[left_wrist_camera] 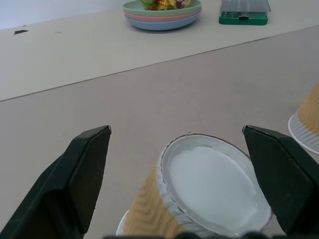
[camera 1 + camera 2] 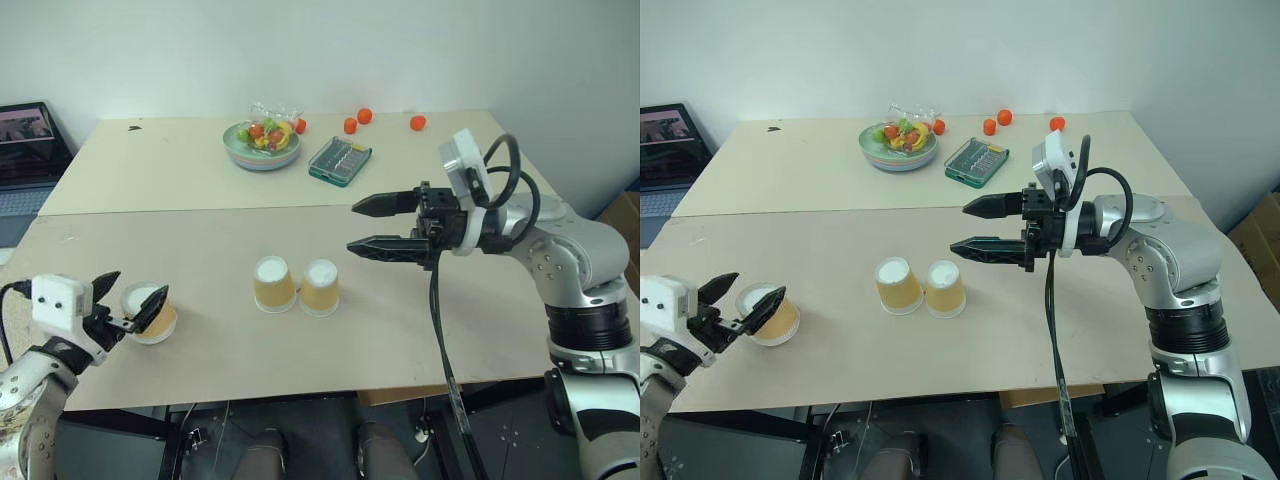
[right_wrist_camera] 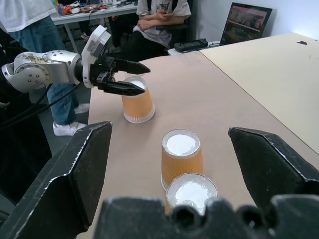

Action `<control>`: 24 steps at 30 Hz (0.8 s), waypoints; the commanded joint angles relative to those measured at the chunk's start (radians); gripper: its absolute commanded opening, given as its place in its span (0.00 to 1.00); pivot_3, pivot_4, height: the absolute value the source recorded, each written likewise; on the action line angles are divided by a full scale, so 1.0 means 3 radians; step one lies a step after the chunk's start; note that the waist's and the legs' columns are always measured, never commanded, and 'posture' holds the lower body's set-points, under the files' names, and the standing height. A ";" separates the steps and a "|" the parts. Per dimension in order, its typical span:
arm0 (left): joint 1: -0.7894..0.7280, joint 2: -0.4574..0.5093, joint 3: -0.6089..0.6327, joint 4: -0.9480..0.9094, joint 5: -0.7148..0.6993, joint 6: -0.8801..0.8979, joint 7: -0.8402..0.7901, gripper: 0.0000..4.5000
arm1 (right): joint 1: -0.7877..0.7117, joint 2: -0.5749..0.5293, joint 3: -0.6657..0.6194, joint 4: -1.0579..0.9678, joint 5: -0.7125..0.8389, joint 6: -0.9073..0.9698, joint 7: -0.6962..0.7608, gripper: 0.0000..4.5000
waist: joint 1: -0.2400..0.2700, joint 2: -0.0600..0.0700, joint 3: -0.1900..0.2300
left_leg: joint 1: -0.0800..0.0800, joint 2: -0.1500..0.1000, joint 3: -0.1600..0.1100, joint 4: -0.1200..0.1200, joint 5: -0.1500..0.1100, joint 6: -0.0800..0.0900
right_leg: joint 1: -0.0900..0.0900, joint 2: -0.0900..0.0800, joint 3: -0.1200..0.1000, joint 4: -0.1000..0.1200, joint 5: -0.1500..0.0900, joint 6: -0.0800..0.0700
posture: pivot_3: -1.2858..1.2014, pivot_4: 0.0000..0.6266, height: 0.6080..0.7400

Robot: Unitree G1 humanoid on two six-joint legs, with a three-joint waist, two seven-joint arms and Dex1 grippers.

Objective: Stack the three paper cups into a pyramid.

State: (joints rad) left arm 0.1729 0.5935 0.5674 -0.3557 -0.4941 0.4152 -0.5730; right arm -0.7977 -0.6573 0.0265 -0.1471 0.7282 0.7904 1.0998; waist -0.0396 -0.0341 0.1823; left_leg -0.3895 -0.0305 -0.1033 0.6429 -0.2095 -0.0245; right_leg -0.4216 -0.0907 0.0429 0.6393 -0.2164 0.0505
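Three paper cups stand upside down on the tan table (image 2: 200,230). Two of them (image 2: 274,285) (image 2: 321,288) sit side by side in the middle, touching. The third cup (image 2: 150,312) is near the front left, and my left gripper (image 2: 130,296) is open around its upper part. In the left wrist view this cup (image 1: 209,189) stands between the black fingers (image 1: 75,184), with a gap on either side. My right gripper (image 2: 353,226) hangs open and empty above the table, right of the middle pair, pointing left.
At the back of the table are a plate of fruit (image 2: 262,147), a green tray (image 2: 340,161) and several small orange-red fruits (image 2: 364,116). A laptop (image 2: 25,135) stands beyond the left edge. In the right wrist view, people (image 3: 159,15) are beyond the table.
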 commanded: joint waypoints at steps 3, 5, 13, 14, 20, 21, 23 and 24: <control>-0.0174 0.0122 0.0027 0.0073 0.0012 0.0009 0.0055 1.00 | 0.0014 -0.0057 -0.0089 -0.0120 0.0005 -0.0025 -0.0014 0.98 | 0.0002 0.0000 0.0000 | -0.0001 0.0000 0.0000 0.0000 0.0000 0.0000 | 0.0000 0.0000 0.0000 0.0000 0.0000 0.0000 | 0.52 0.24 1.00; -0.0213 0.0142 0.0029 0.0072 -0.0001 0.0031 0.0061 1.00 | 0.0025 -0.0065 -0.0093 -0.0129 0.0008 -0.0021 -0.0018 0.98 | 0.0003 0.0000 0.0000 | -0.0002 0.0000 0.0000 0.0000 0.0000 0.0000 | 0.0000 0.0000 0.0000 -0.0001 0.0000 0.0000 | 0.52 0.24 1.00; -0.0199 0.0127 -0.0002 0.0053 -0.0031 0.0051 0.0034 1.00 | 0.0058 -0.0106 -0.0098 -0.0156 0.0015 -0.0010 -0.0034 0.98 | 0.0000 0.0000 0.0000 | -0.0004 0.0000 0.0000 0.0000 0.0000 0.0000 | -0.0002 0.0000 -0.0001 -0.0003 0.0000 0.0000 | 0.52 0.24 1.00; -0.0180 0.0116 -0.0002 0.0065 -0.0027 0.0042 0.0027 1.00 | 0.0062 -0.0111 -0.0098 -0.0160 0.0020 -0.0008 -0.0038 0.98 | 0.0000 0.0000 0.0000 | -0.0004 0.0000 0.0000 0.0000 0.0000 0.0000 | -0.0002 0.0000 -0.0001 -0.0002 0.0000 0.0000 | 0.52 0.24 1.00; -0.0060 0.0078 0.0028 0.0046 -0.0029 0.0031 0.0020 1.00 | 0.0077 -0.0131 -0.0096 -0.0164 0.0016 -0.0004 -0.0047 0.98 | -0.0002 0.0000 0.0000 | -0.0003 0.0000 0.0000 0.0000 0.0000 0.0000 | -0.0002 0.0000 0.0000 -0.0003 0.0000 0.0000 | 0.52 0.24 1.00; -0.0041 0.0077 0.0031 0.0037 -0.0031 0.0027 0.0020 1.00 | 0.0079 -0.0133 -0.0094 -0.0164 0.0015 -0.0005 -0.0048 0.98 | -0.0001 0.0000 0.0000 | -0.0003 0.0000 0.0000 0.0000 0.0000 0.0000 | -0.0001 0.0000 0.0000 -0.0003 0.0000 0.0000 | 0.52 0.24 1.00; 0.0005 0.0079 0.0043 0.0009 -0.0039 0.0030 0.0018 1.00 | 0.0078 -0.0132 -0.0087 -0.0153 0.0007 -0.0011 -0.0049 0.98 | 0.0000 0.0000 0.0000 | -0.0003 0.0000 0.0000 0.0000 0.0000 0.0000 | -0.0001 0.0000 0.0000 -0.0003 0.0000 0.0000 | 0.52 0.24 1.00; 0.0032 0.0094 0.0068 -0.0037 -0.0062 0.0055 0.0020 1.00 | 0.0084 -0.0130 -0.0080 -0.0146 0.0000 -0.0015 -0.0050 0.98 | 0.0000 0.0000 0.0000 | -0.0002 0.0000 0.0000 0.0000 0.0000 0.0000 | -0.0001 0.0000 0.0000 -0.0003 0.0000 0.0000 | 0.52 0.24 1.00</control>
State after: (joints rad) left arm 0.1621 0.6218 0.5735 -0.3447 -0.5043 0.4200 -0.5634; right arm -0.7705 -0.6853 0.0263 -0.1662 0.7279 0.7917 1.0865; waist -0.0397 -0.0340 0.1824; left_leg -0.3900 -0.0303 -0.1033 0.6428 -0.2096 -0.0245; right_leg -0.4217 -0.0909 0.0429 0.6386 -0.2165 0.0504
